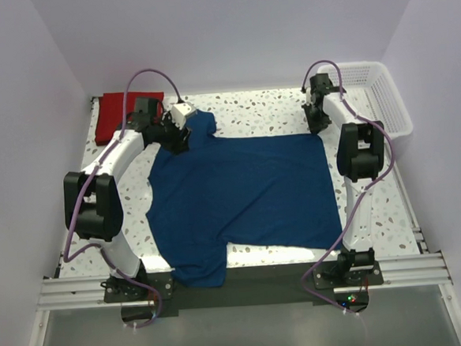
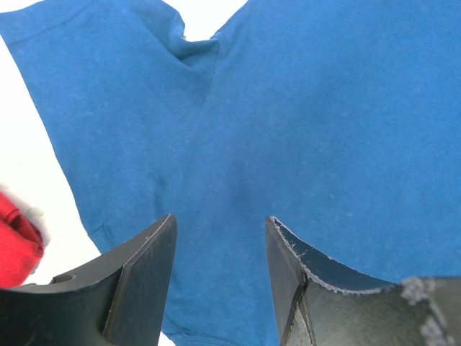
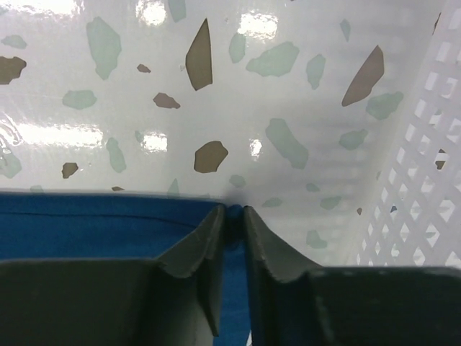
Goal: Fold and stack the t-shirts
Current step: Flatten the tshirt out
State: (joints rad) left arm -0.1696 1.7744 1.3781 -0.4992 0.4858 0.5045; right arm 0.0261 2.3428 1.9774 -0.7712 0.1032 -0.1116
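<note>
At its far right corner, the blue shirt (image 1: pixel 240 196), flat mid-table, is pinched by the right gripper (image 3: pixel 232 210); the left gripper (image 2: pixel 220 220) is held spread over the far sleeve (image 1: pixel 203 126). With 1 shallow hold, it may be lost on lifting.

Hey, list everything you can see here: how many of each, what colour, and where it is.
blue t-shirt: one, dark blue, spread flat mid-table
red t-shirt: one, red, folded, far left corner
basket: one, white lattice, far right edge
table: one, white with speckles, under it all
left arm, right arm: two, white and black, bases at near edge
left gripper: one, black, open over the blue t-shirt's far left part
right gripper: one, black, closed on the blue t-shirt's far right edge
</note>
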